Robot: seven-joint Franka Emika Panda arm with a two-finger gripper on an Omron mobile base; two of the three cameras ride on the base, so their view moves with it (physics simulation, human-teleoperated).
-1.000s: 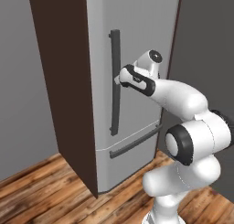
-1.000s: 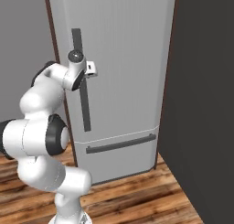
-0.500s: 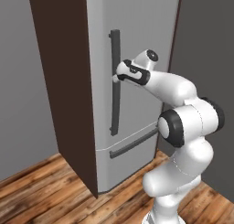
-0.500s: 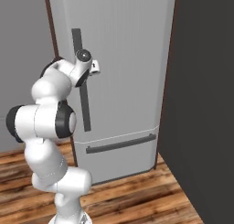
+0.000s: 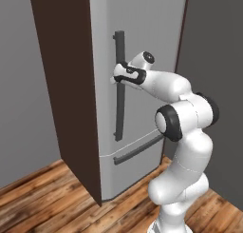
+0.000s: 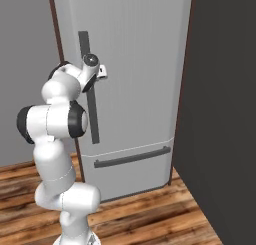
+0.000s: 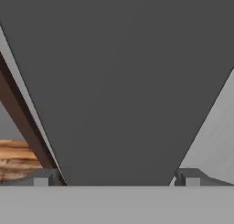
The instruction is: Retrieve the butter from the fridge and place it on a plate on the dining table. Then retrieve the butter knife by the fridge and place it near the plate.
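The tall light-grey fridge (image 5: 142,27) (image 6: 140,64) stands shut, with dark-brown side panels. Its long dark vertical handle (image 5: 119,108) (image 6: 92,119) runs down the door's left side. My gripper (image 5: 117,76) (image 6: 101,71) is open at the upper part of that handle. In the hand view the handle (image 7: 119,81) fills the space between my two fingertips (image 7: 43,177), which stand on either side of it, and my gripper (image 7: 117,177) is pressed close to it. The butter, plate, dining table and butter knife are out of view.
A lower drawer with a horizontal dark handle (image 5: 137,151) (image 6: 132,158) sits under the door. A dark grey wall (image 6: 225,114) rises right of the fridge. The floor (image 5: 42,203) is wooden planks.
The hand has slid left onto the fridge handle, and the arm's elbow has lifted and swung closer to the door. The jaws have stayed open.
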